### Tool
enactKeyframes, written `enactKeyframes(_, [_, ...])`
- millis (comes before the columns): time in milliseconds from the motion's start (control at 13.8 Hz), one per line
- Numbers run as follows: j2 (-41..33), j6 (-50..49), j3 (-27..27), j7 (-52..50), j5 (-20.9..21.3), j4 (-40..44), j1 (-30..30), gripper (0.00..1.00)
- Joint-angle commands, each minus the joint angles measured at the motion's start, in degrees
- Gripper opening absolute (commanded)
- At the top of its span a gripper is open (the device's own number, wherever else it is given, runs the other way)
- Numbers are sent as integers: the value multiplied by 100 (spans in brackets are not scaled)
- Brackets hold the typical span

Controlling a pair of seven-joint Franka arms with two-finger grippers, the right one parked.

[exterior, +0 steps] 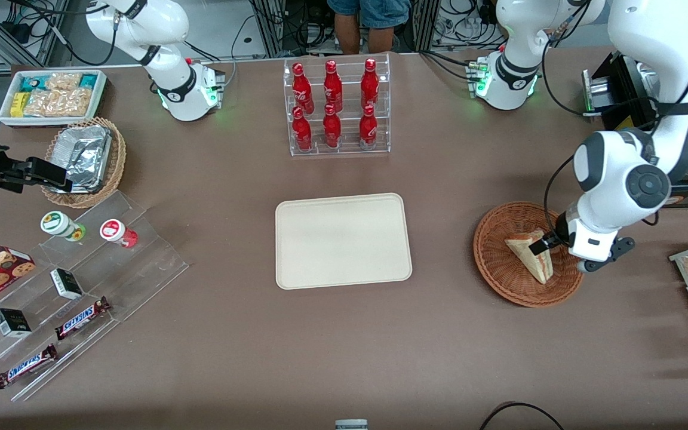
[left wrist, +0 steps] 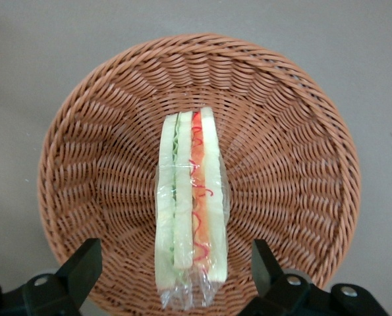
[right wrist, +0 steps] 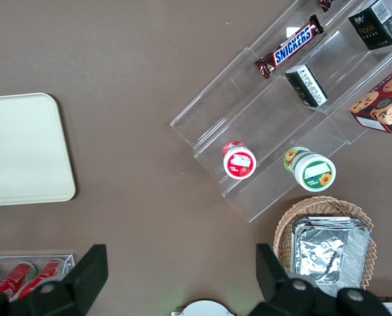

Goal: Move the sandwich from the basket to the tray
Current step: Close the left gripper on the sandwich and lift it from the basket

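Gripper, fingers apart either side of the sandwich in the basket, poised for the grasp; next it must lower and close, then lift toward the tray

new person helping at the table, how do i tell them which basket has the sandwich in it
Start at the cream tray mid-table and look toward the working arm's end: the reddish-brown round basket there holds the wrapped sandwich. The open gripper hangs right over it. The other basket is lighter tan and holds a foil container.
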Motion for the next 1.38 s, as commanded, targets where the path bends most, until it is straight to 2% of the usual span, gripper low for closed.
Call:
enactKeyframes(0, [-228,184,18,-325,45,-281,-43,100])
enactKeyframes(652, [202,491,-26,-273,18,-246,-140,100])
enactKeyframes(797, [308,579,-26,-273,18,-237,-131,97])
enactKeyframes(870, [334,640,-26,-264,18,-245,-131,87])
enactKeyframes(942, [378,658,-17,-264,27,-246,-131,70])
enactKeyframes(1087, [335,597,-17,-203,62,-254,-131,12])
enactKeyframes(1159, [291,519,-17,-89,62,-246,-131,0])
enactKeyframes(1304, [212,169,-17,95,62,-71,-140,0])
